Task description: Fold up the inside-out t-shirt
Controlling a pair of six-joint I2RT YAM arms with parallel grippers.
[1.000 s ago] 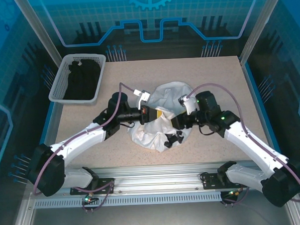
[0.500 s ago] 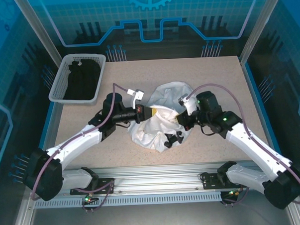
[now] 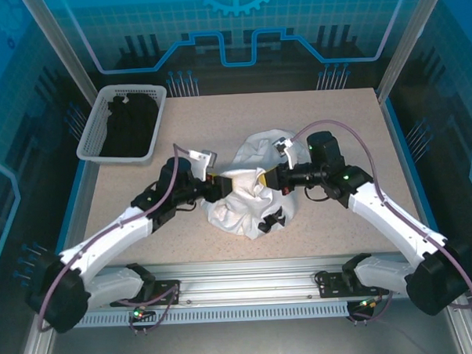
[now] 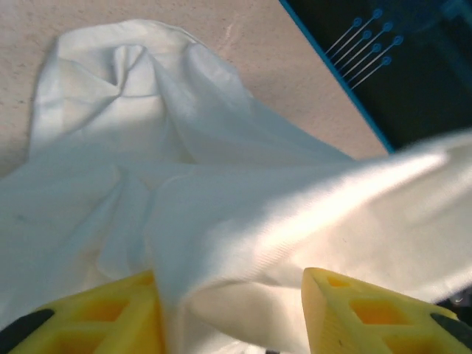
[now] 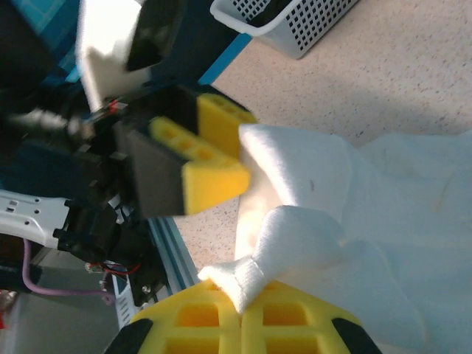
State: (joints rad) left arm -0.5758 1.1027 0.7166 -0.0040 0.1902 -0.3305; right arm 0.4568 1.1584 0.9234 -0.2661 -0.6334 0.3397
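OK, the inside-out t-shirt (image 3: 248, 196) is a crumpled white heap approx. mid-table (image 3: 335, 118), btwn the two arms and a bit nearer the front rail than the back edge. Its black print (image 3: 271, 220) peeks out at the near side of the heap. Lots of wrinkles, no flat panel anywhere.

Both arms reach in from opposite sides, wrists raised, facing each other across the top of the bundle. A raised ridge of cloth runs from one to the other.

The right gripper (image 3: 270, 178) is clamped tight. From its wrist cam the yellow fingers (image 5: 221, 321) meet w/ a small rolled nub of white hem pinched right at the seam, so it's got the shirt, no q.

The left gripper (image 3: 217, 184) is at the heap's left flank. From its wrist cam the yellow fingers (image 4: 369, 313) stand apart at a mid gap, w/ a fold of fabric draped loose down the space btwn them and lying against the inner face of one pad. That's not a squeeze; jaws parted, cloth just lying in there.

The two grippers sit near each other but not touching, w/ cloth bridging them.

Far-left corner: grey mesh basket (image 3: 90, 144) w/ a black garment (image 3: 128, 123) inside, well apart from the shirt.
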